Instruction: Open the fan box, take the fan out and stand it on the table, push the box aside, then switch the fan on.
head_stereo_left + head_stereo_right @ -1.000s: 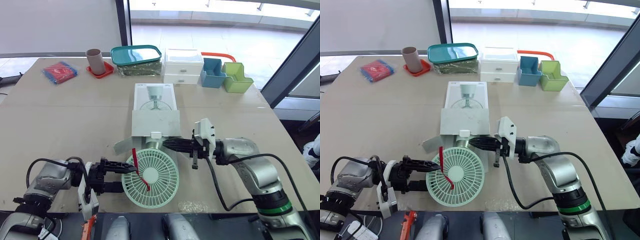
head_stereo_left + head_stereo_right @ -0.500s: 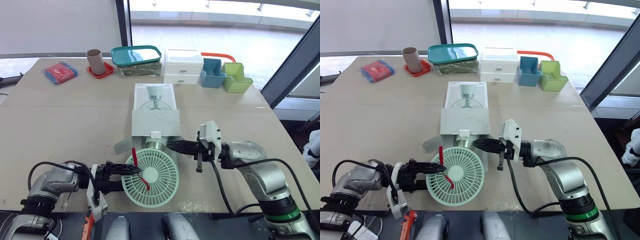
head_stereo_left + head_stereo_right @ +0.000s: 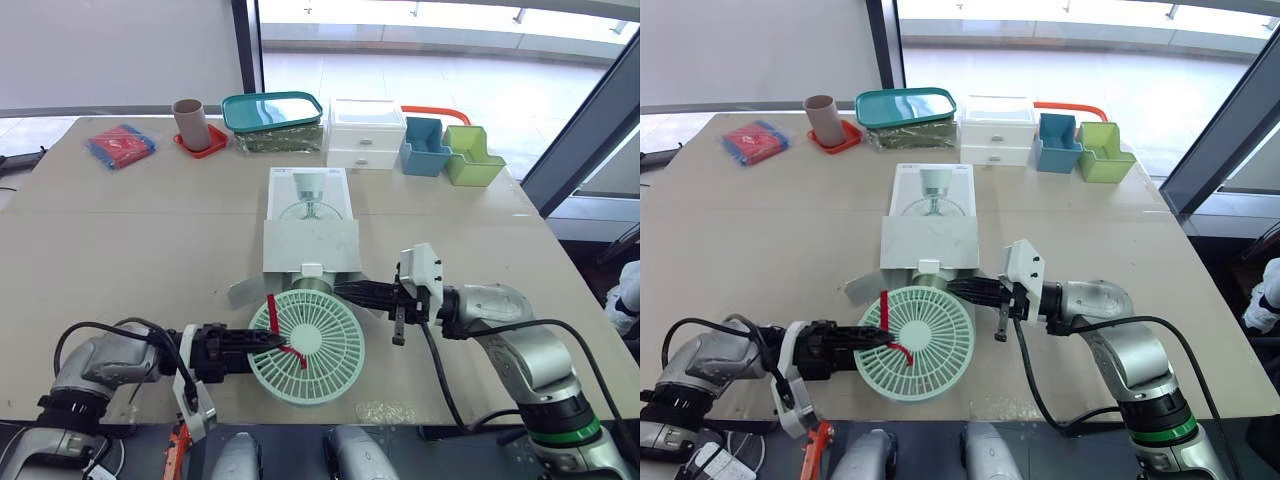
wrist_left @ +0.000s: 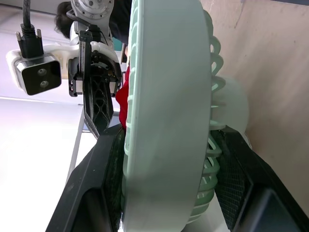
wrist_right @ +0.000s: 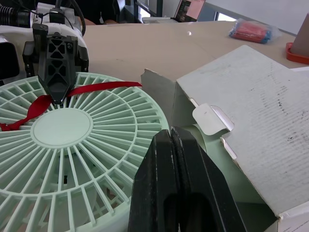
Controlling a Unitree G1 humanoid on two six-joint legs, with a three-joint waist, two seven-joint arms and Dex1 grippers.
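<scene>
The pale green fan [image 3: 310, 350] lies grille-up at the mouth of the open white fan box [image 3: 310, 245], near the table's front edge. A red ribbon [image 3: 272, 312] is tied across its grille. My left gripper [image 3: 262, 342] comes in from the left and is shut on the fan's rim; in the left wrist view the rim [image 4: 164, 121] sits between the two black fingers [image 4: 104, 193]. My right gripper [image 3: 345, 291] is shut, its tips at the box mouth just behind the fan's right rear, seen close in the right wrist view [image 5: 170, 140].
Along the far edge stand a red packet [image 3: 120, 144], a brown cup [image 3: 189, 120] on a red coaster, a teal-lidded container [image 3: 272, 112], a white drawer unit [image 3: 366, 132], and blue [image 3: 424, 146] and green [image 3: 472, 155] bins. Crumpled clear plastic [image 3: 385, 412] lies by the front edge.
My left gripper went from open beside the fan to shut on its rim. The fan shifted slightly right and toward the box. My right gripper drew back a little to the right.
</scene>
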